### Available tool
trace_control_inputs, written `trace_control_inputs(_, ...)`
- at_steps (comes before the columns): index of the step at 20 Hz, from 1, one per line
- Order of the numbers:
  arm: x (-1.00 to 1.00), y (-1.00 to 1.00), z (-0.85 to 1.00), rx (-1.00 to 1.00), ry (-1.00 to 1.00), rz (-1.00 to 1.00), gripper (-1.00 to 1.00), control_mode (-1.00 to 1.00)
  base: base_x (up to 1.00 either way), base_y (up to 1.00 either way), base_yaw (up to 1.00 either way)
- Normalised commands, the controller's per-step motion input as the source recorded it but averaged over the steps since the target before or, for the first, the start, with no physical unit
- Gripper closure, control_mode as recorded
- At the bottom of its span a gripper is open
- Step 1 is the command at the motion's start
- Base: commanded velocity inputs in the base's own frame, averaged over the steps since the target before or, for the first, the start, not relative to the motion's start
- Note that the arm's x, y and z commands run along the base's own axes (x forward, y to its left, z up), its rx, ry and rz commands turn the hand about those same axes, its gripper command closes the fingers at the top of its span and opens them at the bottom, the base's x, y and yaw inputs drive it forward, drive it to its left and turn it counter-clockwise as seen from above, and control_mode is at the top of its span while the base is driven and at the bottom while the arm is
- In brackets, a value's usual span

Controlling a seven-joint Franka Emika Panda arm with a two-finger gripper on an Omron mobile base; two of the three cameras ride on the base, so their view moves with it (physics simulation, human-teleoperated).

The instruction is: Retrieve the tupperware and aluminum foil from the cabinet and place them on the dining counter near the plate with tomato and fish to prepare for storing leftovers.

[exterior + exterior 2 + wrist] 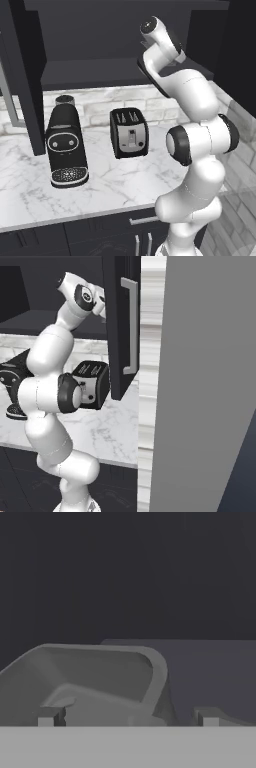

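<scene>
The tupperware (pixel 100 677), a dark grey tub with rounded corners and a flared rim, sits on the shelf inside the cabinet (pixel 100 70), close in front of the hand. My gripper (pixel 129 717) is open, its fingertips (pixel 50 716) spread wide, and the tub's right rim lies between them, untouched as far as I can tell. My arm reaches up into the open cabinet. One cabinet door (pixel 122 326), with a long silver bar handle, stands open beside the wrist. The aluminum foil, dining counter, plate, tomato and fish are out of view.
A black coffee machine (pixel 66 147) and a black toaster (pixel 129 132) stand on the marble worktop (pixel 110 185) below the cabinet. The other open door (pixel 22 75) hangs at the left. A tall grey panel (pixel 200 381) walls off the right side.
</scene>
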Motion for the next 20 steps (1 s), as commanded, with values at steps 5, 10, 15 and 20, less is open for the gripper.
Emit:
trace_control_inputs(5, 0.41, 0.00, -0.74, 0.00, -0.01, 0.00, 1.00, -1.00, 0.00, 0.00, 0.00)
trace_control_inputs(10, 0.05, 0.00, -1.00, 0.00, -0.05, 0.00, 1.00, -1.00, 0.00, 0.00, 0.00)
trace_control_inputs(15, 0.03, 0.00, -0.40, 0.00, -0.05, 0.00, 1.00, -1.00, 0.00, 0.00, 0.00)
trace_control_inputs(20, -0.16, 0.06, -0.07, 0.00, -0.09, 0.00, 1.00, -1.00, 0.00, 0.00, 0.00)
